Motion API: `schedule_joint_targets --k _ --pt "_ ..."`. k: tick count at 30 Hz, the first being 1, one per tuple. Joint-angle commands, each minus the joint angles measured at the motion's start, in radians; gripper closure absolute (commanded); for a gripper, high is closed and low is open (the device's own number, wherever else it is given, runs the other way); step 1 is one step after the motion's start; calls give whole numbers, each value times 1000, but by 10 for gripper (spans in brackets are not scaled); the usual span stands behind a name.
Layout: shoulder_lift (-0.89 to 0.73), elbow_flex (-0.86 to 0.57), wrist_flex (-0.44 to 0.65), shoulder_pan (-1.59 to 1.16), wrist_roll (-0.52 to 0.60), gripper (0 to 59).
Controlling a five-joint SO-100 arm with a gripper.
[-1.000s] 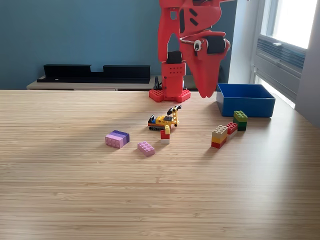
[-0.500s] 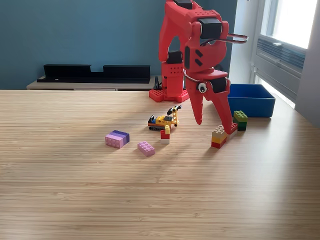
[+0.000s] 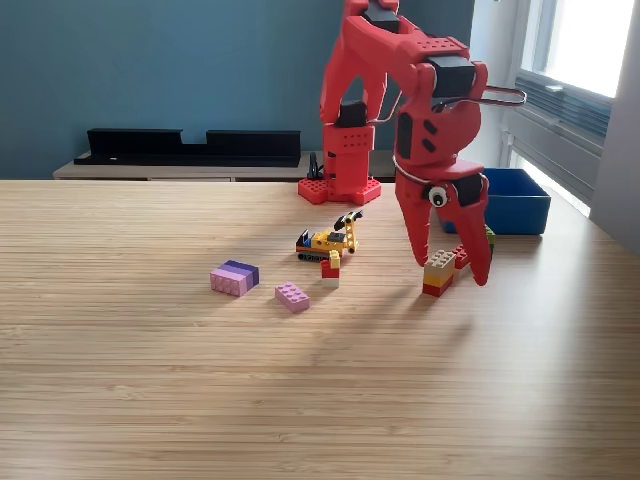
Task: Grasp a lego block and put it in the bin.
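One red arm over tabletop [image 3: 150,380]. End effector [image 3: 452,272] lowered, jaws spread wide, straddling tan-yellow-red lego stack [image 3: 437,273]; contact unclear. Blue bin [image 3: 520,205] behind arm, at exterior view's right. Pink block [image 3: 292,296] and toy excavator [image 3: 328,240] well apart from end effector.

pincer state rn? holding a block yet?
Pincer: open, holding nothing. Its fingers straddle the tan, yellow and red block stack on the table, not closed on it.
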Motion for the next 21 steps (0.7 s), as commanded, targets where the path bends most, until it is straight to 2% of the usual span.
schedule_joint_targets --k 1,5,8,12,13,17,21 --pt "-15 -77 -6 -8 18 304" --pt "-43 -98 -6 -8 28 350" --pt "-54 -109 -5 -5 37 407" --pt "-54 -121 -6 -3 55 563" --pt "-54 -126 -6 -3 66 585" --pt "-54 -161 11 -5 114 585" --pt "-48 -265 94 -6 181 585"
